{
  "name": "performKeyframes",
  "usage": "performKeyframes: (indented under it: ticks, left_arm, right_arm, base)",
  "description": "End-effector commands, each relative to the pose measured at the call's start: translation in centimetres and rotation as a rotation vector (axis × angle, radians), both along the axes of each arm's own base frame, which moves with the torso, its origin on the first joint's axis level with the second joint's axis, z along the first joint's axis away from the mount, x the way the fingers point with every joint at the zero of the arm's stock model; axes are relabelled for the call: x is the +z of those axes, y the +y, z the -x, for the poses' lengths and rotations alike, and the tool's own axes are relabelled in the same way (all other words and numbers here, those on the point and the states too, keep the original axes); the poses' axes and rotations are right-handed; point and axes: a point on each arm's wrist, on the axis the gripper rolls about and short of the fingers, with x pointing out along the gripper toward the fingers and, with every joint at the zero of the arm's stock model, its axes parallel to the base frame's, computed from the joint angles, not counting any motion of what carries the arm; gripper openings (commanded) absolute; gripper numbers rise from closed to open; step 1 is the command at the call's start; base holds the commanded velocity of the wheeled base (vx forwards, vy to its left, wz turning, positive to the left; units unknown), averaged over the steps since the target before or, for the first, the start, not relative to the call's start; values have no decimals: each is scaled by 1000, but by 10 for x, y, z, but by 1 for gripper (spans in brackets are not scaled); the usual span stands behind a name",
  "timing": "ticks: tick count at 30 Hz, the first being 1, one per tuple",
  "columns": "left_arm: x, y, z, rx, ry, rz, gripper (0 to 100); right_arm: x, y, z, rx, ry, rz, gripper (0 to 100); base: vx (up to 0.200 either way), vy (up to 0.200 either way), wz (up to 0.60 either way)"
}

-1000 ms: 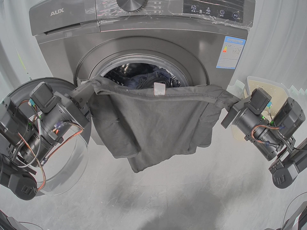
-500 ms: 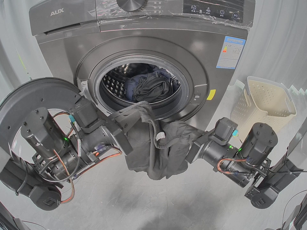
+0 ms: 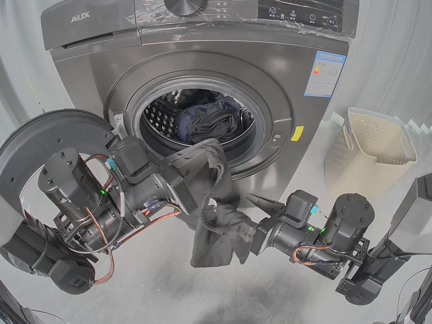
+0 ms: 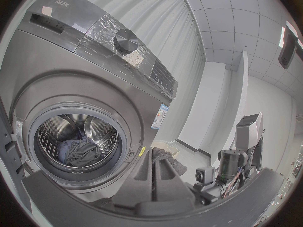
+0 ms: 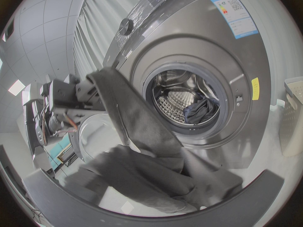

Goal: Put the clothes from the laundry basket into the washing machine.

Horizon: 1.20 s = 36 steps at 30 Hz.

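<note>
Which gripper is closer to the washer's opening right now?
Left. The left gripper sits just below the washer opening, holding the dark garment; the right gripper is lower and farther back.

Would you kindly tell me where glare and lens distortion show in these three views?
Head view: the film on the washer catches wrinkled glare, and the washer's sides bow outward. Left wrist view: strong fisheye with black corners; a ceiling light blows out. Right wrist view: the same fisheye curve; the drum glints.
</note>
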Motion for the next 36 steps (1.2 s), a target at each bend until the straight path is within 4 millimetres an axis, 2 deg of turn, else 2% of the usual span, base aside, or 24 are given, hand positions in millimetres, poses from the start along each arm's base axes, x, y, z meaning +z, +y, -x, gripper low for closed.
performKeyframes:
  ticks: [1, 7, 12, 17, 23, 28, 32, 36]
  left_arm:
    - [1, -2, -1, -2, -2, 3, 0]
    - [5, -2, -3, 20, -16, 20, 0]
    - [13, -1, -7, 31, -45, 49, 0]
    - [18, 2, -8, 42, -59, 59, 0]
    - [26, 4, -3, 35, -82, 77, 0]
    - [34, 7, 4, 27, -103, 92, 0]
    - [34, 6, 6, 19, -104, 91, 0]
    - [33, 5, 7, 9, -102, 88, 0]
  right_arm:
    - [-12, 4, 4, 19, 31, 35, 100]
    - [-20, 13, 19, 77, 47, 64, 100]
    - [-22, 9, 14, 62, 53, 69, 100]
    - [-19, -6, -7, -21, 40, 59, 100]
    - [-32, -2, -24, -47, 42, 84, 100]
    - [-44, 14, -45, -52, 21, 88, 100]
    - [-58, 33, -66, -31, 0, 71, 100]
    - [-66, 51, -78, -8, -33, 56, 100]
  base:
    - [0, 0, 0]
    - [0, 0, 0]
    - [0, 0, 0]
    - [0, 0, 0]
    - [0, 0, 0]
    - [0, 0, 0]
    - [0, 0, 0]
    - [0, 0, 0]
